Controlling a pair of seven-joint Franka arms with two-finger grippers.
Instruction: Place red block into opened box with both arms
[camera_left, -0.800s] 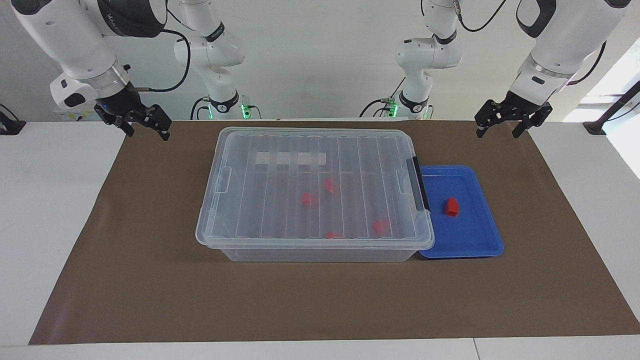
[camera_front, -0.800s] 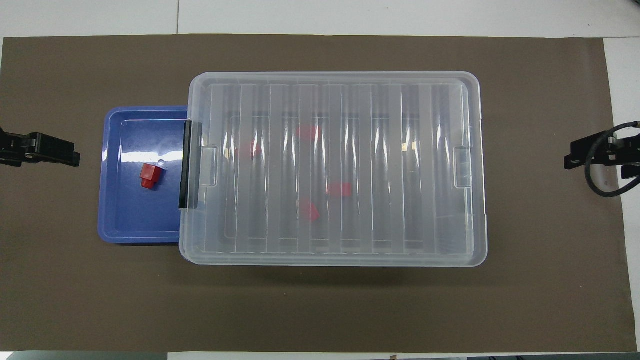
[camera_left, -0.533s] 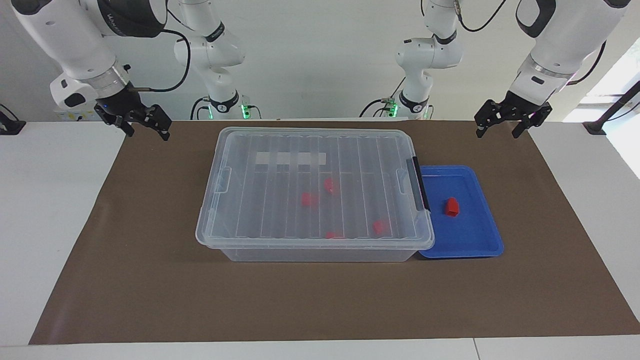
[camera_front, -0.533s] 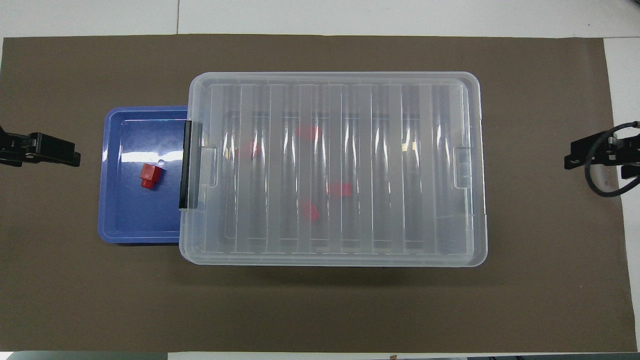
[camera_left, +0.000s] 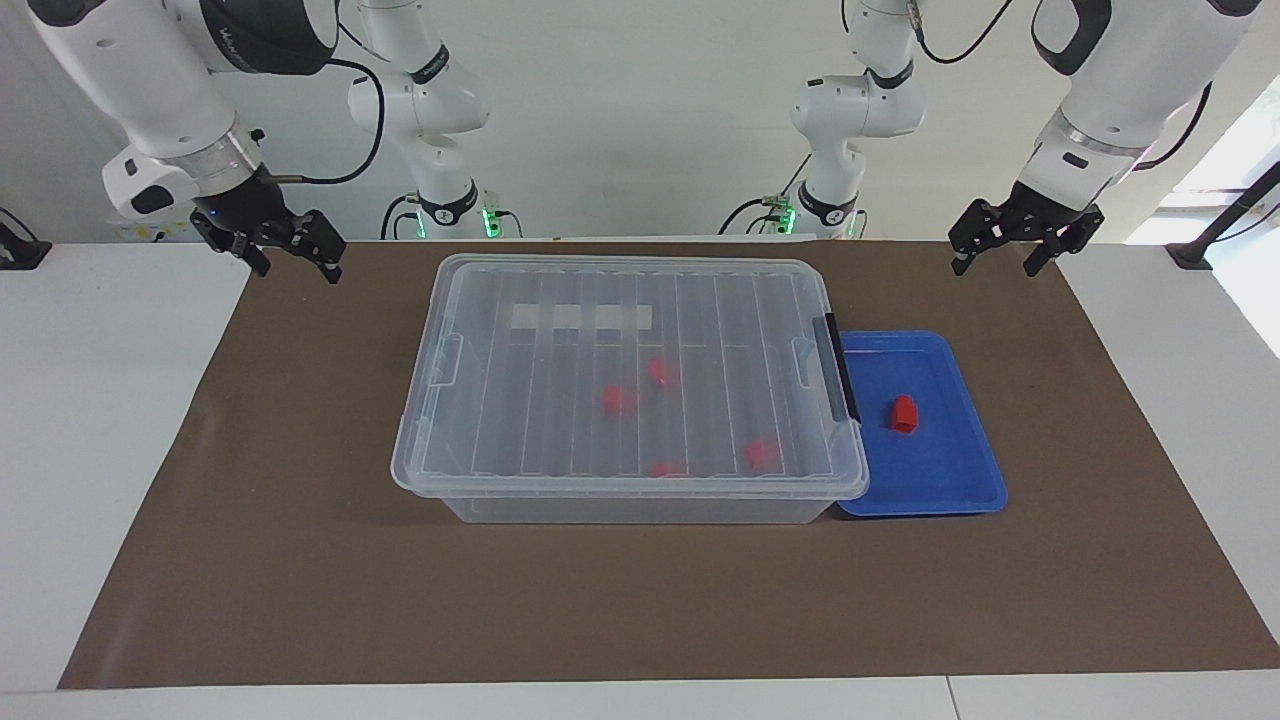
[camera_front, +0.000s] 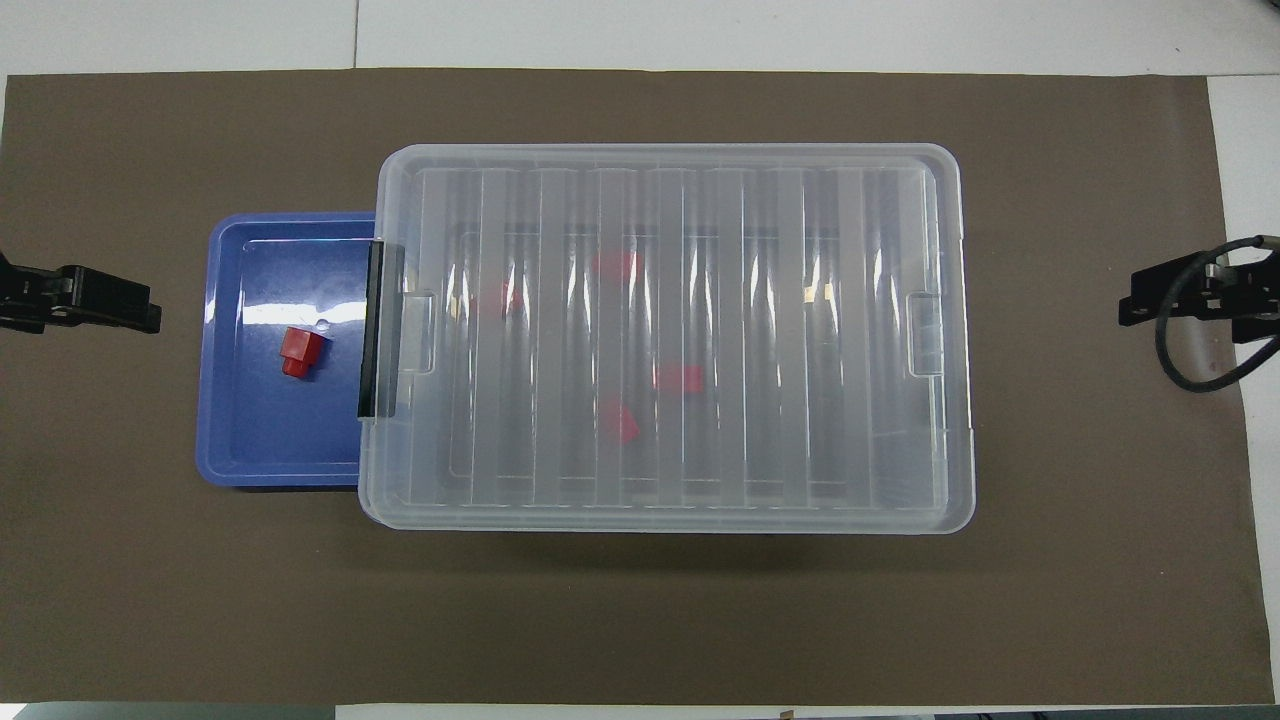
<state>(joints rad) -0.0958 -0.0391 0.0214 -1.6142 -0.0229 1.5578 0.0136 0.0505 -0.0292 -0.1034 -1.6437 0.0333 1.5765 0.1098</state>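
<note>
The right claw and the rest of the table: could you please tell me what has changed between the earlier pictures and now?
The right claw has shifted slightly toward the box, above the brown mat at its own end; it is open and empty. Nothing was gripped or released. The left claw waits open as before, the box keeps its lid on, and the red block sits unmoved in the blue tray.

No legible text, label, brand or number. The white strip (camera_left: 581, 316) on the box (camera_left: 628, 480) lid is blank.
</note>
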